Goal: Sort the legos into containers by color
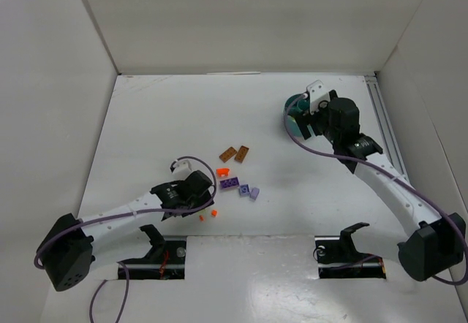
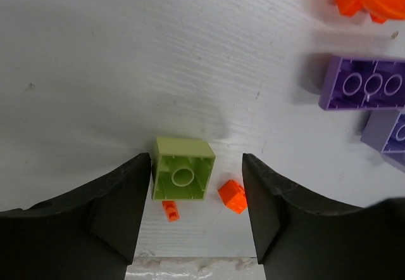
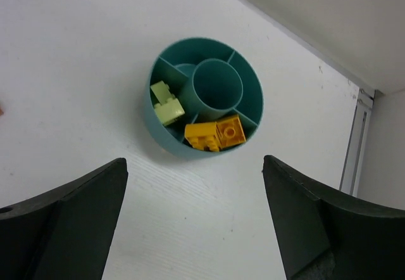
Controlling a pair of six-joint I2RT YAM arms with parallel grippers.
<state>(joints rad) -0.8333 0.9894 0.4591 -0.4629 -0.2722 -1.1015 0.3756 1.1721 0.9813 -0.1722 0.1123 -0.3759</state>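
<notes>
A: Left gripper (image 2: 196, 165), how does it stand?
B: Half open, one finger on either side of a light green brick (image 2: 183, 169) lying on the table (image 2: 126, 52). Right gripper (image 3: 194, 161) is spread, above the teal dish (image 3: 202, 39).
A: What's inside the dish?
B: Two green legos (image 3: 166, 102) share one compartment, with two yellow-orange ones (image 3: 215, 134) next door.
A: Anything smaller?
B: Two tiny orange bits (image 2: 233, 196) just beside the brick.

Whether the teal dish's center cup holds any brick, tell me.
No, the center cup is bare; the light green bricks and yellow bricks sit in outer compartments.

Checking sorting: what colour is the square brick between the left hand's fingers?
Light green brick; left wrist view.
</notes>
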